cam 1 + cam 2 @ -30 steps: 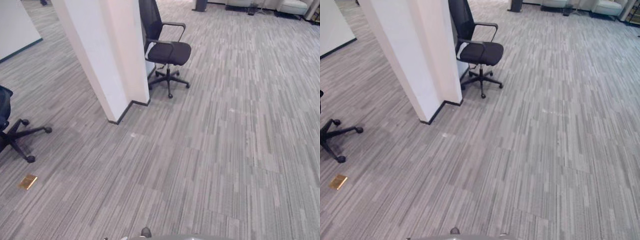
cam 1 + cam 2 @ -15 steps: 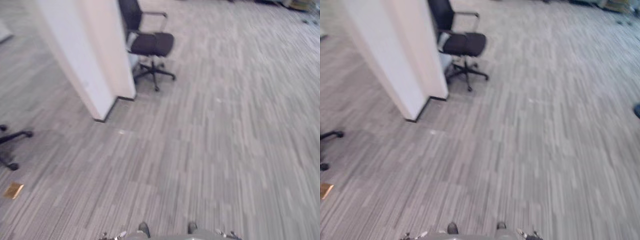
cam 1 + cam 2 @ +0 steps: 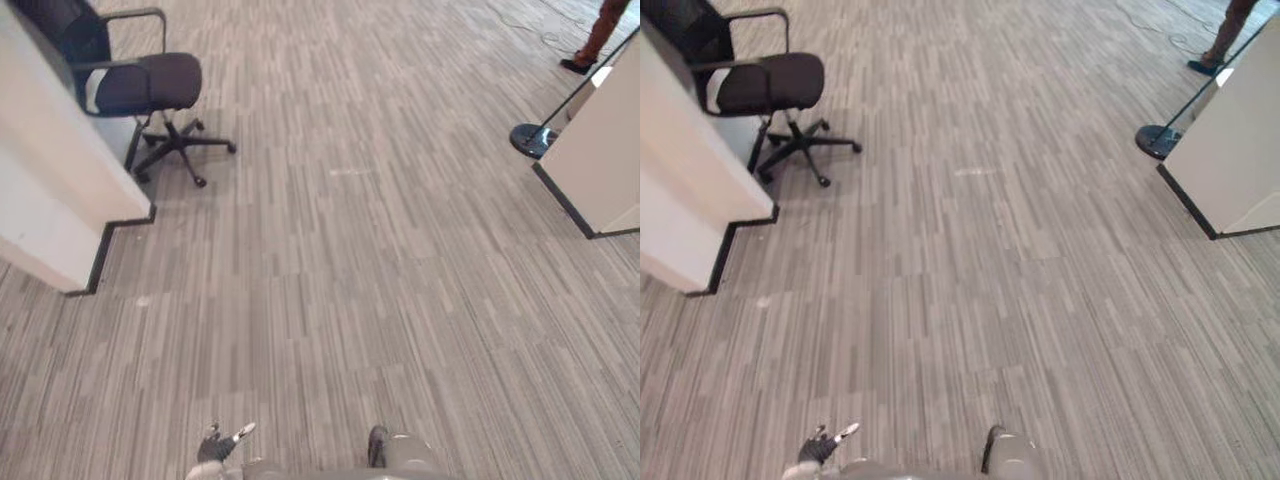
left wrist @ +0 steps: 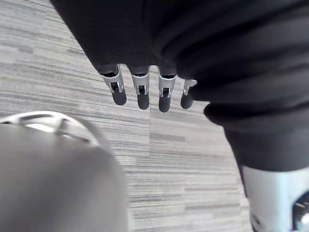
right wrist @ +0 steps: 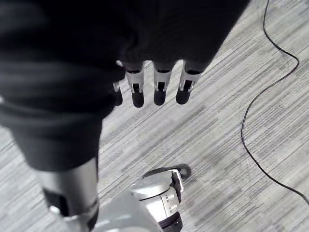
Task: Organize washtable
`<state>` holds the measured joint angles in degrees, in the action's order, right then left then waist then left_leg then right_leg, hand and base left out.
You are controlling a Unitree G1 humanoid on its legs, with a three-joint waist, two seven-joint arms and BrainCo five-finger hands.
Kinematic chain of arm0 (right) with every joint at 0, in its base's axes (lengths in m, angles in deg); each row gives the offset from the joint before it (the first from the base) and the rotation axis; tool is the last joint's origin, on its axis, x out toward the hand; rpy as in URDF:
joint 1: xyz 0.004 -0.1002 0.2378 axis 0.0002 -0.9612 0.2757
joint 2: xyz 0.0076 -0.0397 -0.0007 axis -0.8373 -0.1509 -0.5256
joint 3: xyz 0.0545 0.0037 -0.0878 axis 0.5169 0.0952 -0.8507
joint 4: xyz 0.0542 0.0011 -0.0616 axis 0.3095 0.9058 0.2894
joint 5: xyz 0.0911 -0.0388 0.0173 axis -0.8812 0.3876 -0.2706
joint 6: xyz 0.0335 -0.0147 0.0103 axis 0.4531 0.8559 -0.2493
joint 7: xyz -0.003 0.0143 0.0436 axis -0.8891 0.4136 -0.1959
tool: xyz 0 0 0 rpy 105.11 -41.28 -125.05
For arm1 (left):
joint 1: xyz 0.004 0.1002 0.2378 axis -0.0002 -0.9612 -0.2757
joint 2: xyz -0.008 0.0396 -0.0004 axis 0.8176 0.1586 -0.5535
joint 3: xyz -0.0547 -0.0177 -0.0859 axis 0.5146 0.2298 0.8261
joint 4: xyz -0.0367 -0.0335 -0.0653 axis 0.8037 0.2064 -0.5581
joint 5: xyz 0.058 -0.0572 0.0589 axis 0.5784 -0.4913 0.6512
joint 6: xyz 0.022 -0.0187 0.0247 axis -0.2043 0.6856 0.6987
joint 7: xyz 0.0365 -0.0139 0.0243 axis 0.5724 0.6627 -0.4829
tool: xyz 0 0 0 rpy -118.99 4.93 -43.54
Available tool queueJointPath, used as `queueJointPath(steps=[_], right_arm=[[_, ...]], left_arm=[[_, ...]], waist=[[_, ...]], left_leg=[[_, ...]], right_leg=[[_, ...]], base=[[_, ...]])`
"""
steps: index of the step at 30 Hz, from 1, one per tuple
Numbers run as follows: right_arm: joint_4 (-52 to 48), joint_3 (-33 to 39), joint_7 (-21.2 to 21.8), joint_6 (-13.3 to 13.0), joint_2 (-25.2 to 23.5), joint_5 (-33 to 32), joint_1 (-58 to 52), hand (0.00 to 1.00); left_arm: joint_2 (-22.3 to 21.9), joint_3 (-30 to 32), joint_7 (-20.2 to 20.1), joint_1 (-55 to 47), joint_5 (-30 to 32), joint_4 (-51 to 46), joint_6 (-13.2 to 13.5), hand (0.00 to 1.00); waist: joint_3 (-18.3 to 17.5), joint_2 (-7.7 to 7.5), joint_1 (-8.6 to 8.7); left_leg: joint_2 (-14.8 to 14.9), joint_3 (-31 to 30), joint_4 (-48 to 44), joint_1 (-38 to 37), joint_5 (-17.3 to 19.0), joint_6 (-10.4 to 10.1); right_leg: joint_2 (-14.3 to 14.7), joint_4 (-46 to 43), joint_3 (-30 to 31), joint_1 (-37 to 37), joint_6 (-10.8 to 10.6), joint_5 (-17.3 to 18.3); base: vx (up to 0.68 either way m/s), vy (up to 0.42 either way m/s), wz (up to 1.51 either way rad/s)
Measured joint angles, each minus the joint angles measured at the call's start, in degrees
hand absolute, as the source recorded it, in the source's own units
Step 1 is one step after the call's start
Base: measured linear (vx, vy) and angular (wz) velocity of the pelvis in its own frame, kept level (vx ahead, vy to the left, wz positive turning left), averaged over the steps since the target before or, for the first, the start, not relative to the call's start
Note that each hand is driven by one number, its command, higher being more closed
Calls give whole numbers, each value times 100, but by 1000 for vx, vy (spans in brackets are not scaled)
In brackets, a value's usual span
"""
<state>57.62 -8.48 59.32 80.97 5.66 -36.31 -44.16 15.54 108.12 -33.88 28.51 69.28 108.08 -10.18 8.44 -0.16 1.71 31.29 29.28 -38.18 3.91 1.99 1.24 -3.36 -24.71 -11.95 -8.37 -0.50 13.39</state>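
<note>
Grey striped carpet lies ahead, with no washtable or items from it in sight. My left hand [image 4: 143, 94] hangs over the carpet with its fingers straight and nothing in it; its fingertips [image 3: 215, 441] also peek in at the bottom edge of the left eye view. My right hand [image 5: 159, 91] hangs the same way, fingers straight and holding nothing.
A black office chair [image 3: 150, 85] stands at the far left beside a white pillar [image 3: 45, 200]. At the right is a white partition [image 3: 600, 150] with a round black stand base [image 3: 530, 140] by it. A person's leg and shoe [image 3: 590, 45] show at the far right.
The camera has swung to the right: pillar and chair now sit at the left edge, and the partition, stand base and person's leg have come into view.
</note>
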Motion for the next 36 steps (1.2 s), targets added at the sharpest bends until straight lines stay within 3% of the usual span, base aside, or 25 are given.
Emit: queueJointPath(steps=[1,2,3,4,5,7,9,11,13,14,15,16,17,18,20,22,24,26,27,29,30,32,33,35,36], right_arm=[[31,-40,-14,-4,16,-6,10,0],[27,-25,-36,-9,84,-11,41,0],[24,-27,-44,-10,136,-11,57,0],[24,-24,-38,-14,187,-11,84,0],[23,12,-38,-27,195,-10,185,0],[29,37,-41,-13,174,-10,303,0],[-4,249,-50,-15,128,-10,448,0],[-6,369,-54,-23,129,-10,538,0],[-35,405,-50,-35,134,-7,548,0],[8,428,-40,-36,62,-6,375,0],[43,449,-24,-45,48,-8,364,0],[37,495,2,-78,9,-7,379,0],[49,500,65,-68,-47,-6,383,0],[59,500,81,-64,-65,-6,371,0],[-28,509,100,-93,-62,-3,238,0],[-140,508,106,-147,-71,-3,151,0],[-385,456,104,-155,-158,-5,-5,0],[-505,398,93,-155,-283,-18,-159,0],[-504,403,95,-150,-292,-19,-214,0],[-475,338,85,-109,-344,-29,-358,0],[-461,365,93,-4,-391,-80,-453,0],[-464,518,117,3,-249,-80,-458,0],[-487,657,94,7,-62,-80,-447,0],[-462,784,64,6,10,-82,-316,0],[-451,817,37,5,13,-90,-234,0]], left_arm=[[-2,62,10,-102,-81,-10,-11,0],[-73,32,-4,-173,-80,1,-14,0],[-121,-21,-5,-197,-86,-2,-6,0],[-217,-38,-2,-233,-86,-76,4,0],[-253,-64,-2,-250,-87,-63,10,0],[-289,-63,-3,-235,-114,-57,8,0],[-309,-51,-4,-207,-200,-54,4,0],[-326,-35,-4,-207,-202,-47,-4,0],[-317,11,-13,-241,-206,-42,-12,0],[-221,17,-48,-332,-259,-34,-14,0],[-227,47,-74,-353,-284,-2,-8,0],[-215,121,-116,-291,-288,146,-18,0],[-145,117,-126,-292,-285,197,-28,0],[-132,117,-126,-295,-285,211,-46,0],[-173,102,-127,-281,-228,163,-78,0],[-207,105,-125,-172,-177,130,-67,0],[-272,119,-113,-37,-143,38,-39,0],[-339,195,-105,41,-69,-109,12,0],[-363,235,-99,46,-66,-147,19,0],[-418,380,-84,-12,-65,-256,25,0],[-498,557,-81,-208,-64,-309,29,0],[-687,756,-78,-179,-63,-335,31,0],[-941,1042,-43,-202,-74,-314,11,0],[-892,1026,-6,-269,-74,-126,-4,0],[-849,956,0,-273,-75,-81,-9,0]], waist=[[113,-79,-35],[131,-24,-103],[145,-7,-111],[164,30,-126],[196,84,-149],[222,120,-212],[266,119,-281],[313,136,-346],[265,1,-522],[62,-241,-591],[8,-231,-581],[45,-314,-489],[80,-355,-382],[107,-371,-358],[213,-192,-214],[218,-167,-241],[266,-33,-243],[261,-41,-229],[258,-46,-230],[183,-112,-264],[-59,-70,-192],[-117,154,-150],[-175,515,-204],[-155,544,-266],[-143,524,-267]], left_leg=[[40,-844,-1035,515,-78,245],[-330,-1414,-1823,939,249,-183],[-588,-1575,-2012,1109,360,-317],[-1083,-1696,-2016,1381,516,-456],[-1416,-1547,-1728,1584,564,-428],[-1680,-1272,-1072,1772,565,-424],[-2205,-1183,606,1962,529,-431],[-2428,-1236,1609,1973,440,-488],[-2646,-1297,1599,1992,-37,-129],[-2954,-1276,1379,1970,149,170],[-3060,-1274,1306,1925,343,425],[-3201,-1286,1120,1809,624,525],[-3358,-1336,1125,1501,825,581],[-3405,-1394,1147,1302,916,594],[-3424,-1704,1567,365,1085,546],[-3369,-1839,1955,-143,1110,492],[-3201,-1985,2129,-556,1273,319],[-3000,-2088,2053,-852,1621,49],[-2956,-2131,1979,-917,1795,-7],[-2820,-2161,1732,-1237,2278,-198],[-2626,-2198,903,-1156,2383,-289],[-2161,-2306,-648,-492,2098,-139],[-1609,-2385,-2119,204,1048,-41],[-1455,-2520,-3010,559,-72,-79],[-1482,-2531,-3293,724,60,-139]], right_leg=[[79,97,87,359,138,99],[124,253,163,641,240,162],[140,353,173,761,280,188],[182,544,185,973,286,191],[308,754,199,1149,289,188],[474,963,196,1289,288,188],[615,1348,176,1558,288,191],[625,1552,259,1734,244,250],[404,1383,362,1812,41,768],[82,1020,342,1825,-294,1072],[-27,427,387,1658,-402,1144],[-294,-1268,448,1015,-712,1026],[-507,-2868,546,423,-844,289],[-523,-3424,618,218,-895,129],[-455,-4123,545,-363,-809,180],[-458,-3660,400,-733,-663,276],[-472,-2504,416,-1278,-528,337],[-356,-439,1063,-1396,-302,-28],[-347,-120,1273,-1388,-300,-170],[-387,13,1517,-1410,-395,-545],[-306,-691,1370,-1475,-570,-831],[-170,-1011,1094,-1384,-442,-429],[159,-1107,905,-1178,-233,-116],[287,-1000,894,-694,-25,134],[291,-880,891,-500,2,159]], base=[[259,-361,-38],[250,-304,-35],[202,-161,-23],[250,-167,-13],[251,-153,-14],[211,-84,-12],[369,-56,-1],[385,25,-17],[507,129,-17],[556,129,3],[617,132,24],[645,108,40],[629,115,47],[645,74,43],[690,37,43],[636,-15,29],[537,-80,29],[572,-163,40],[524,-221,35],[575,-283,24],[632,-324,34],[604,-320,29],[593,-256,-4],[613,-181,-14],[557,-127,-2]])
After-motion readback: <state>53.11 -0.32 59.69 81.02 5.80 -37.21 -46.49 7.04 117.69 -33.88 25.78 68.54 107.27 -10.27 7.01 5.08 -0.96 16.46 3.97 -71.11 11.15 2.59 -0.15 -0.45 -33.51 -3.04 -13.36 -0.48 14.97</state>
